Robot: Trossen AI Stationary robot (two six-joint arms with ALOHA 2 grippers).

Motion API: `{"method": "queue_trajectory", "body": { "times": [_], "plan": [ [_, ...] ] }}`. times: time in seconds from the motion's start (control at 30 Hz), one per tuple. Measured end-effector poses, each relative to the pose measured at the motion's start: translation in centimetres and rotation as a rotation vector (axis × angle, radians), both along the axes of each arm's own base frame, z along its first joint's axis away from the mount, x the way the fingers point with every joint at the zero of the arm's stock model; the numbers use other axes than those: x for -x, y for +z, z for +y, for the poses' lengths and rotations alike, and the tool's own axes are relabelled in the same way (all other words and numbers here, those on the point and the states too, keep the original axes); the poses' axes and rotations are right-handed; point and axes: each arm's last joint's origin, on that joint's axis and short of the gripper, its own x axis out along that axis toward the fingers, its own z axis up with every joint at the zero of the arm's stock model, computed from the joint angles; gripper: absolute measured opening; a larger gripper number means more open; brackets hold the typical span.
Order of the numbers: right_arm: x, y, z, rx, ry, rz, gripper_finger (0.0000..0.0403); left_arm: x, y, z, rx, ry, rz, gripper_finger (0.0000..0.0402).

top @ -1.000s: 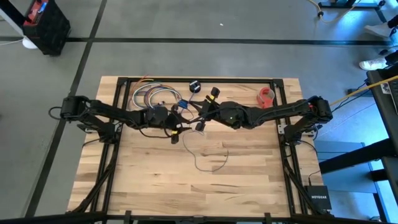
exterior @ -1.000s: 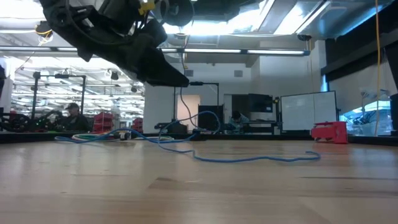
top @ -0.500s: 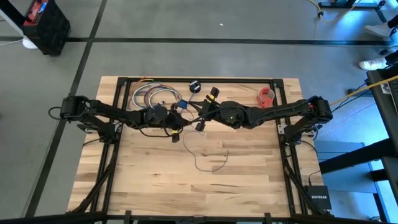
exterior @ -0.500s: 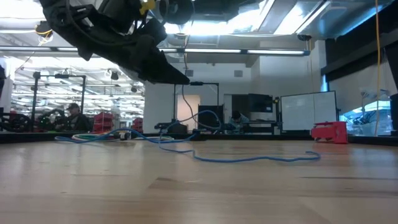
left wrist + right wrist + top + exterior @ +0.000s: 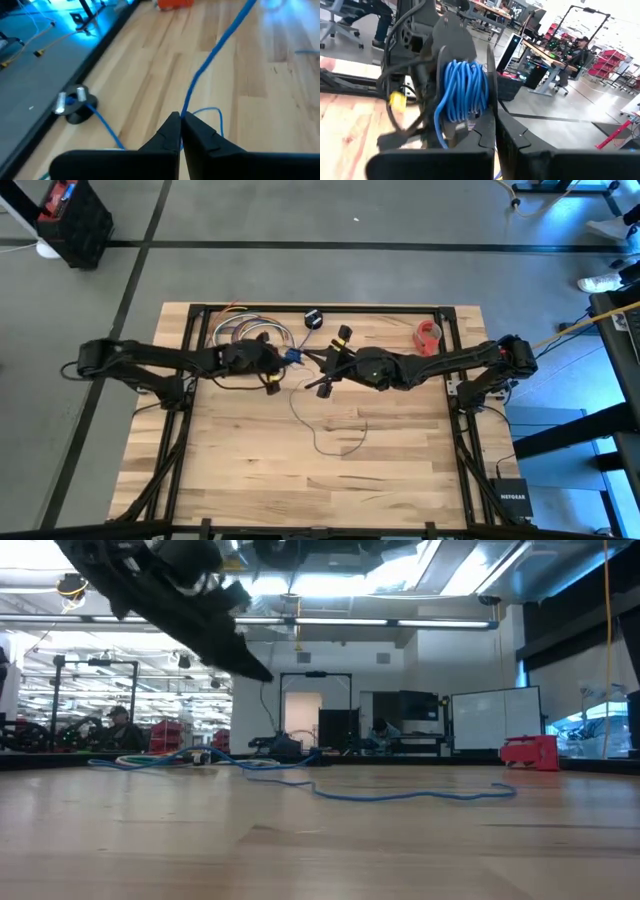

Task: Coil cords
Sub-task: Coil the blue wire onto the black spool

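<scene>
We see a pale wooden table (image 5: 250, 470) framed in black on a grey concrete floor; looking level across it, a workshop with shelving and desks lies behind, where a person (image 5: 117, 720) sits far off. Both arms reach in to meet near the far middle of the table. The left gripper (image 5: 180, 122) has its two dark fingers pressed together on the thin cord (image 5: 212, 47), which runs up and away from the fingertips, taut, over the boards. More of that cord lies loose on the table, curling toward the near side (image 5: 325, 442), and seen from table height it trails flat across the surface (image 5: 400, 795). The small black round spool (image 5: 75, 105) rests on the boards near the table's far edge, with the cord leading off from it. The right gripper (image 5: 495, 122) is also closed, and in its fingertips we see a black spool of wound blue cord (image 5: 465, 90). A bunch of multicoloured cables (image 5: 240, 332) lies under the left arm, and a small red object (image 5: 428, 335) sits toward the far right.
</scene>
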Motion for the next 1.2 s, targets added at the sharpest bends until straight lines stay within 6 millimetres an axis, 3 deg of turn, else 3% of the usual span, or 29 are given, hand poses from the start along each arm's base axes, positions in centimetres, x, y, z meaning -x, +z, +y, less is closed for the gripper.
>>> {"method": "queue_trajectory", "body": {
  "times": [0.13,0.33,0.6,0.87,1.2],
  "plan": [
    [0.0,0.2,0.0,-0.003,0.007,-0.019,0.0003,1.1,1.7,-0.2,0.019,0.01,-0.062,0.0001],
    [-0.1,0.7,0.1,-0.01,0.067,-0.065,0.0003,0.7,2.0,-1.3,0.022,-0.089,-0.09,0.0001],
    [-0.2,-0.1,0.3,-0.017,0.14,0.007,0.0003,1.9,1.6,0.3,-0.056,0.089,0.011,0.0001],
    [-0.2,0.3,0.2,-0.014,0.107,-0.043,0.0003,4.0,3.6,-0.2,-0.052,0.145,-0.036,0.0001],
    [-0.6,1.7,0.4,0.006,0.244,-0.207,0.0003,1.3,4.0,-2.9,0.037,-0.136,-0.231,0.0001]
  ]
}}
